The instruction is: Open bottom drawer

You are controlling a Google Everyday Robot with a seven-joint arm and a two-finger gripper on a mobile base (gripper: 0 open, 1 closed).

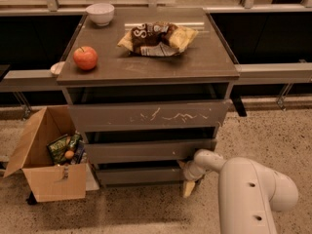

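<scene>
The bottom drawer [139,175] is the lowest, shortest grey-brown front of the cabinet, plain and without a handle, with a dark gap above it. My gripper [187,177] is at the drawer's right end, at the cabinet's lower right corner, with a pale fingertip [188,188] pointing down toward the floor. My white arm [248,191] reaches in from the lower right. Above are the mid-sized drawer [148,150] and the large top drawer [148,115] with white scratch marks.
An open cardboard box [46,162] with snack packs stands on the floor left of the cabinet. On the cabinet top are a red apple [85,58], a white bowl [100,12] and a chip bag [157,38]. Speckled floor lies in front.
</scene>
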